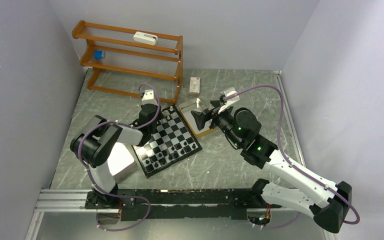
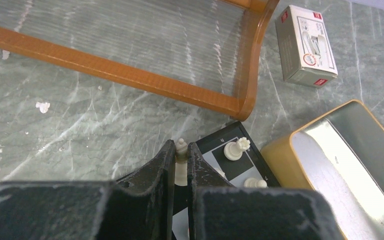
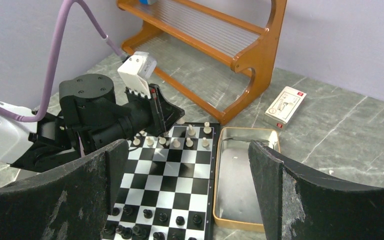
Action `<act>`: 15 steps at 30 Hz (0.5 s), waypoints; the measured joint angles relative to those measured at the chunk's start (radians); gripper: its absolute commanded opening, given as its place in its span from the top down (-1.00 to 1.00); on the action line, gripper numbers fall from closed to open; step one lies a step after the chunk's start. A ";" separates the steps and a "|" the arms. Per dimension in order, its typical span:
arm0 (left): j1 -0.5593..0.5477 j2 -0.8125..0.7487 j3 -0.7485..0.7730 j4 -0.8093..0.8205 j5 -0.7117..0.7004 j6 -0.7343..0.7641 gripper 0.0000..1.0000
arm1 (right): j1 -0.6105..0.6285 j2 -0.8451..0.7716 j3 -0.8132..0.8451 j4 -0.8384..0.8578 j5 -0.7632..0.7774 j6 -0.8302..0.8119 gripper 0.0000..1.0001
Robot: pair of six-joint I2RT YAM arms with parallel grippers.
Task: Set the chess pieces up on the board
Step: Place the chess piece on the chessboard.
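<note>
The board (image 1: 172,140) lies between the arms. Black chess pieces (image 3: 152,216) stand in its near rows and white ones (image 3: 180,142) along its far rows. My left gripper (image 2: 181,151) is shut on a cream-white piece (image 2: 181,145), held upright just over the board's far corner (image 2: 219,138). Another white piece (image 2: 236,149) stands on a dark square to its right. In the top view the left gripper (image 1: 155,124) is at the board's far left edge. My right gripper (image 3: 190,150) is open and holds nothing, hovering above the board and the tin tray (image 3: 240,200).
A gold-rimmed tin tray (image 1: 190,105) lies against the board's right side. A small white box (image 1: 194,86) lies behind it. The wooden rack (image 1: 130,55) stands at the back left. A silvery tray (image 1: 124,162) sits under the left arm.
</note>
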 measured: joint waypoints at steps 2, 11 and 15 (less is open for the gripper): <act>0.000 0.010 0.000 0.000 0.005 -0.005 0.90 | 0.000 0.000 0.000 0.000 0.000 0.000 -0.89; 0.000 0.021 0.000 0.002 0.007 -0.007 0.90 | 0.000 0.000 -0.003 0.000 0.003 0.000 -0.90; 0.000 0.021 0.000 0.003 0.007 -0.007 0.90 | 0.000 0.000 -0.003 0.000 0.003 0.000 -0.90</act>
